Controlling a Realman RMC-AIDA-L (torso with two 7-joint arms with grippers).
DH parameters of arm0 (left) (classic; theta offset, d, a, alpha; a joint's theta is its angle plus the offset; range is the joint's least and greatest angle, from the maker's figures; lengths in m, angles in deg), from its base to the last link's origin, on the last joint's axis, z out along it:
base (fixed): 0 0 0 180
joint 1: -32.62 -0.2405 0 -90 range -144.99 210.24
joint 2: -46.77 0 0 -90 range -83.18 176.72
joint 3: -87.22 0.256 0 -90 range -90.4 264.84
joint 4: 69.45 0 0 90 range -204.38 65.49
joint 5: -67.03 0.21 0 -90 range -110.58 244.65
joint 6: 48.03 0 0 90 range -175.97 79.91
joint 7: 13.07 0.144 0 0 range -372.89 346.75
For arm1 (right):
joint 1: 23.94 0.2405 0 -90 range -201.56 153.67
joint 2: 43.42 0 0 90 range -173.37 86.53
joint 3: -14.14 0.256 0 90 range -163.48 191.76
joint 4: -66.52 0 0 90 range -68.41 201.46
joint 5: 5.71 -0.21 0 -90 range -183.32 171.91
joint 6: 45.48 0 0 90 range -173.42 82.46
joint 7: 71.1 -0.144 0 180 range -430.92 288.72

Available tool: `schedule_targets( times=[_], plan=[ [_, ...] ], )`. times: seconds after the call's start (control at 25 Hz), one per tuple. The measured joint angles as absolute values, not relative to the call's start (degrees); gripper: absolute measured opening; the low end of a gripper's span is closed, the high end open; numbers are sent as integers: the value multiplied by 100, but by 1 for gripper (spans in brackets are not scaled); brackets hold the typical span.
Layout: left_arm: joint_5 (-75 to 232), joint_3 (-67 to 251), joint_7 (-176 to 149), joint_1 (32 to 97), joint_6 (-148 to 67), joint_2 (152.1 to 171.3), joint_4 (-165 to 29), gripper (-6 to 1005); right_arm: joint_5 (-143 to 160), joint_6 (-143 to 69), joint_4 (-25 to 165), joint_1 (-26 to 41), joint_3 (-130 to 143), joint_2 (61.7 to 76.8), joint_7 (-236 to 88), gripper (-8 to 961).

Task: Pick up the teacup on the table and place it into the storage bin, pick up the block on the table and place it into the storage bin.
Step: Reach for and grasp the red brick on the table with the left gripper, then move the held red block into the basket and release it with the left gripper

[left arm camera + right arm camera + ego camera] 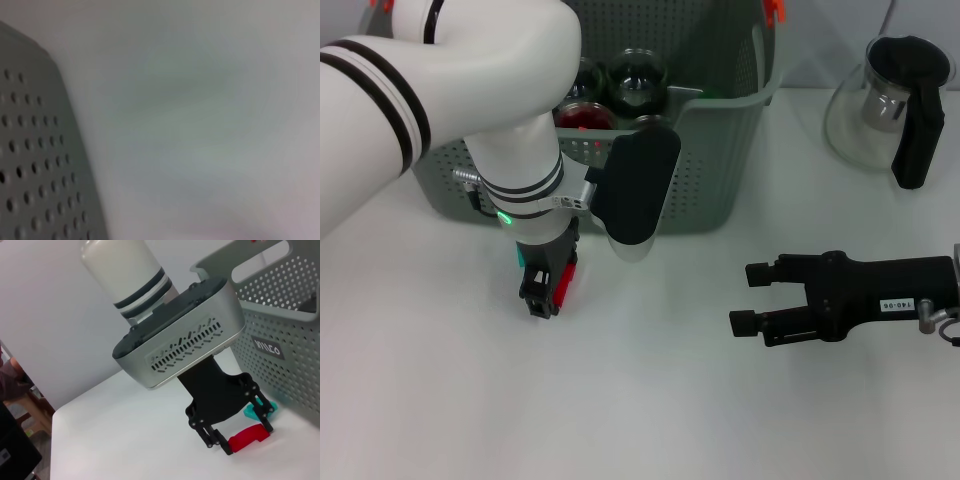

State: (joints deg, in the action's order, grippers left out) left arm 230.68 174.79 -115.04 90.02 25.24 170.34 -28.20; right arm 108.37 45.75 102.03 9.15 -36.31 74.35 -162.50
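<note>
The left gripper [548, 292] is down on the white table [650, 400], just in front of the storage bin [720, 180]. Its fingers sit on both sides of the red block [249, 437], close against it. A little teal piece [260, 410] lies right beside it. To do this well, I think it should squeeze firmly, lift straight up, and clear the bin's near wall before moving over. The right gripper [748, 298] waits on the right, claws spread and holding nothing. Dark round things already lie in the bin; I cannot tell if one is the teacup.
</note>
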Motion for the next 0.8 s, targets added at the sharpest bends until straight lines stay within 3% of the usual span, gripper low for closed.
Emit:
schedule_targets(
  times=[0.28,0.8],
  plan=[
    [23068,17426,-11494,9012,2591,17035,-2774,641,10837,4575,10203,897,-3624,7436,-16250,946],
    [23031,16607,-11512,8747,3784,17069,-1869,639,10838,4639,10203,868,-3513,7375,-16195,946]
  ],
)
